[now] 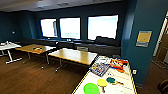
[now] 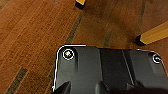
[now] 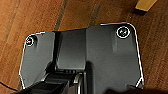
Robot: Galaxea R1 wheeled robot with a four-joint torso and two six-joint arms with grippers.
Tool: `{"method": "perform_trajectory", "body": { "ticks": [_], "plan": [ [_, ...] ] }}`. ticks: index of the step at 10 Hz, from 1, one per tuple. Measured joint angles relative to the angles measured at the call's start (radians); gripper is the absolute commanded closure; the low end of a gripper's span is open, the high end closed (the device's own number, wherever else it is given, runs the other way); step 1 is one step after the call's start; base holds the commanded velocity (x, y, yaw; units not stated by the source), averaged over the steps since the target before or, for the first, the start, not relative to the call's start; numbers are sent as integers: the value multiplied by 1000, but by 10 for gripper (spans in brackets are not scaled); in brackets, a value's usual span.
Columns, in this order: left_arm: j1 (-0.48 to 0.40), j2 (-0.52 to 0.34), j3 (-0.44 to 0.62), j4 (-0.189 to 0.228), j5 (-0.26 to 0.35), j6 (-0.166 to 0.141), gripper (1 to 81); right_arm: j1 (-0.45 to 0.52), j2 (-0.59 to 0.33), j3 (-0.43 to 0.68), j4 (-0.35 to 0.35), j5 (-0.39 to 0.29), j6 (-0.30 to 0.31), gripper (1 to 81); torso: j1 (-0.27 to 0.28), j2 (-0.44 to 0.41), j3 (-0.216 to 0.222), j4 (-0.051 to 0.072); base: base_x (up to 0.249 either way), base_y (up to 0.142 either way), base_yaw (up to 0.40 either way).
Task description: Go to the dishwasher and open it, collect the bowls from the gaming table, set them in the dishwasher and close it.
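The gaming table (image 1: 83, 80), long with a glossy white top and yellow edging, runs in from the lower right of the head view. One lime-green bowl (image 1: 91, 88) sits on its near end. Beside the bowl lie a flat yellow paddle (image 1: 102, 82) and a green paddle (image 1: 110, 80). The dishwasher is out of view. Both wrist cameras look down on brown wood floor (image 2: 32, 37), with yellow table legs (image 2: 152, 35) (image 3: 145, 4) close by.
Farther along the white top lie a colourful game box (image 1: 99, 68) and an orange-red packet (image 1: 118, 63). Wooden-topped tables (image 1: 75, 55) (image 1: 35, 48) stand mid-room and a white table (image 1: 8, 46) at the left. A dark blue wall (image 1: 142, 37) rises on the right, with windows behind.
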Motion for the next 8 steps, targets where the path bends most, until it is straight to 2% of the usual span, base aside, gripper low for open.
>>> {"method": "perform_trajectory", "body": {
  "ticks": [8],
  "plan": [
    [3,1,-1,0,0,0,10,0,0,0,0,0,0,10,-2,0,0,0,66,170,0]
  ]
}}
